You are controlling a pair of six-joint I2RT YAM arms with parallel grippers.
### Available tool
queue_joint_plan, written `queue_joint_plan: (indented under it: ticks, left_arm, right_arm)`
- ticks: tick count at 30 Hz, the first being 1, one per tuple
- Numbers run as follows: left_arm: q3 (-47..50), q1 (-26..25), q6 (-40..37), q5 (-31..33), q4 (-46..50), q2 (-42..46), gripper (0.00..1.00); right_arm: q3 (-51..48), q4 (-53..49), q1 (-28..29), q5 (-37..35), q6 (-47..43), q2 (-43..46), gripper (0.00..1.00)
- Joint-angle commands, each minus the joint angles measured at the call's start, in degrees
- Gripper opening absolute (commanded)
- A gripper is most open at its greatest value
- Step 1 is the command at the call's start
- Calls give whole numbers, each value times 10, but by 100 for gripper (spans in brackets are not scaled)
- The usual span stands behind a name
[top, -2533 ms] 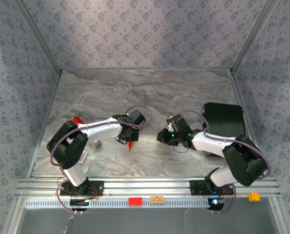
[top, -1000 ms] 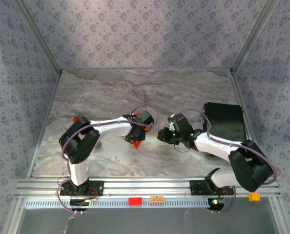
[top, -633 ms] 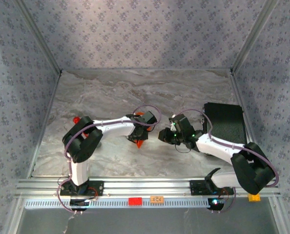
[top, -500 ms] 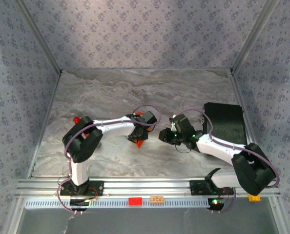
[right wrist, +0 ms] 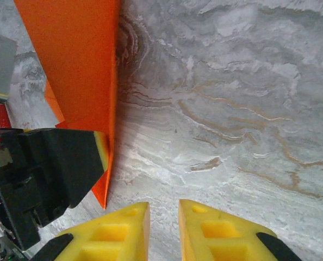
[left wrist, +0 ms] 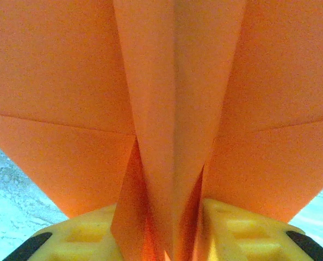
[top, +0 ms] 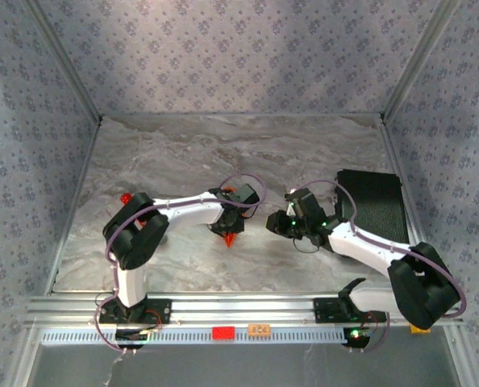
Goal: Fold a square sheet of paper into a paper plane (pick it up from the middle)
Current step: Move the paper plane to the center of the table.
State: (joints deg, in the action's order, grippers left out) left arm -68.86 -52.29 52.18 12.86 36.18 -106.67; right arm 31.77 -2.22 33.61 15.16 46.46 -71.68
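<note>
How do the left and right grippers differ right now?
The left gripper is part open on the paper plane, around its centre fold. The right gripper holds nothing, with its jaws slightly apart. Orange paper fans out ahead of the left gripper. Bare marble table lies ahead of the right gripper, with the plane off to its side. Both are yellow-tipped.

The grey marbled worktop (top: pixel 304 145) carried a black ribbed mat (top: pixel 372 205) to the right of the right fingers (right wrist: pixel 123 228). A small red object (top: pixel 125 197) lay well left of the left fingers (left wrist: pixel 85 239).
</note>
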Motion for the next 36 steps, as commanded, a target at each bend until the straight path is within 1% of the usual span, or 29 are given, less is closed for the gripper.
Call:
queue_joint_plan:
  ticks: [1, 3, 5, 10, 13, 16, 18, 20, 21, 22, 24, 25, 26, 27, 28, 30, 31, 33, 35, 36]
  left_arm:
    - [-17, -5, -1, 4, 39, 31, 35]
    - [-17, -5, -1, 3, 42, 39, 35]
    - [-12, -5, -2, 4, 42, 48, 41]
    - [-14, -5, -7, 4, 51, 71, 41]
    - [-14, -5, -14, 24, 57, 105, 41]
    - [-8, -3, -40, 67, 59, 150, 42]
    - [2, 5, -77, 97, 48, 188, 43]
    - [19, 17, -106, 138, 38, 226, 48]
    - [31, 28, -124, 154, 31, 248, 51]
    - [44, 42, -141, 160, 9, 268, 54]
    - [85, 84, -179, 167, -40, 315, 65]
    - [102, 103, -194, 170, -61, 336, 74]
    - [120, 128, -212, 179, -83, 356, 86]
    - [139, 149, -237, 189, -112, 375, 98]
    - [160, 168, -259, 199, -140, 389, 100]
    - [197, 214, -299, 223, -193, 409, 100]
    - [210, 233, -315, 236, -214, 413, 100]
    - [247, 279, -378, 245, -286, 413, 100]
    - [275, 312, -418, 270, -344, 405, 100]
    - [293, 335, -430, 263, -377, 400, 100]
  right_arm:
    - [14, -33, -8, -16, -19, 14, 24]
    - [19, -43, -14, -17, -24, 18, 24]
    - [24, -56, -21, -22, -31, 25, 26]
    - [40, -92, -42, -37, -51, 48, 30]
    - [66, -135, -54, -66, -76, 66, 35]
    - [98, -176, -63, -120, -110, 87, 44]
    - [117, -196, -69, -178, -133, 101, 58]
    - [134, -216, -75, -240, -141, 113, 67]
    - [142, -220, -77, -286, -155, 118, 71]
    - [147, -218, -78, -315, -169, 120, 75]
    - [153, -200, -85, -376, -219, 120, 78]
    - [148, -176, -88, -401, -250, 118, 79]
    - [132, -139, -92, -427, -290, 115, 82]
    - [112, -93, -97, -449, -335, 109, 82]
    - [97, -60, -101, -466, -366, 103, 83]
    - [69, 1, -117, -485, -405, 86, 85]
    - [58, 29, -131, -478, -414, 76, 86]
    - [41, 63, -162, -463, -426, 49, 86]
    - [27, 100, -187, -447, -437, 29, 86]
    - [12, 131, -203, -426, -443, 17, 86]
